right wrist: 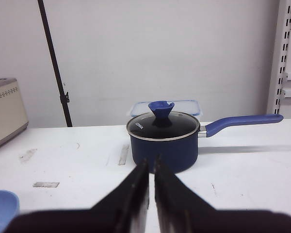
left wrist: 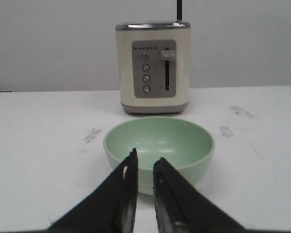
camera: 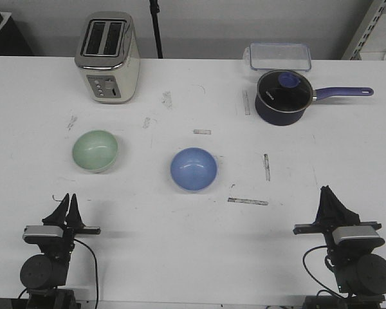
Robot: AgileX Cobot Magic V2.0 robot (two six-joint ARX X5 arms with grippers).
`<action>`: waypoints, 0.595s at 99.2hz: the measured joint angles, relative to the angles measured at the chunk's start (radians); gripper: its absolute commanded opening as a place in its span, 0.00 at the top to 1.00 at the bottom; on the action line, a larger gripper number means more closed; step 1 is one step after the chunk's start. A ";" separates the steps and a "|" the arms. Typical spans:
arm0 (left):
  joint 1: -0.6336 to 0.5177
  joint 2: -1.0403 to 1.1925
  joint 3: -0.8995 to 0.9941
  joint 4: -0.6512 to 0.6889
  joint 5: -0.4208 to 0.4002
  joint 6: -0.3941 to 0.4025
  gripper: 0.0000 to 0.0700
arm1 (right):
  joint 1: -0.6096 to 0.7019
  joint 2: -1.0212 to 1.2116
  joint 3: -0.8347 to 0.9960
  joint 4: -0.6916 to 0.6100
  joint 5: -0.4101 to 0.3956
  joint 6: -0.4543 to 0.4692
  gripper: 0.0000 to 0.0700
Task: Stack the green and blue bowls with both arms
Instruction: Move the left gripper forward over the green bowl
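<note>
The mint green bowl (camera: 95, 150) sits upright on the white table at left, and the periwinkle blue bowl (camera: 193, 169) stands apart from it near the middle. Both are empty. At the near left edge my left gripper (camera: 68, 198) points at the green bowl (left wrist: 160, 141) from just short of it. Its jaws (left wrist: 145, 158) are nearly together, a thin gap between them and nothing held. My right gripper (camera: 326, 190) rests at the near right edge, shut and empty (right wrist: 152, 162). From the right wrist, only an edge of the blue bowl (right wrist: 0, 208) shows.
A cream toaster (camera: 108, 56) stands at the back left, behind the green bowl. A dark navy saucepan (camera: 282, 96) with a glass lid and purple handle sits at back right, with a clear lidded container (camera: 280, 56) behind it. Worn tape strips (camera: 248, 201) mark the table.
</note>
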 measured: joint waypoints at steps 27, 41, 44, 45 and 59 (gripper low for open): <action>0.000 0.008 0.039 -0.013 -0.027 -0.012 0.88 | 0.000 0.000 0.000 0.000 0.000 0.000 0.98; 0.000 0.048 0.145 -0.011 -0.027 -0.011 0.88 | 0.000 0.000 0.000 0.000 0.000 0.000 0.98; 0.000 0.062 0.168 -0.010 -0.027 -0.010 0.88 | 0.000 0.000 0.000 0.000 0.000 0.000 0.98; 0.000 0.067 0.175 -0.009 -0.027 -0.010 0.88 | 0.000 0.000 0.000 0.000 0.000 0.000 0.98; 0.000 0.175 0.271 -0.012 -0.027 0.026 0.88 | 0.000 0.000 0.000 0.000 0.000 0.000 0.98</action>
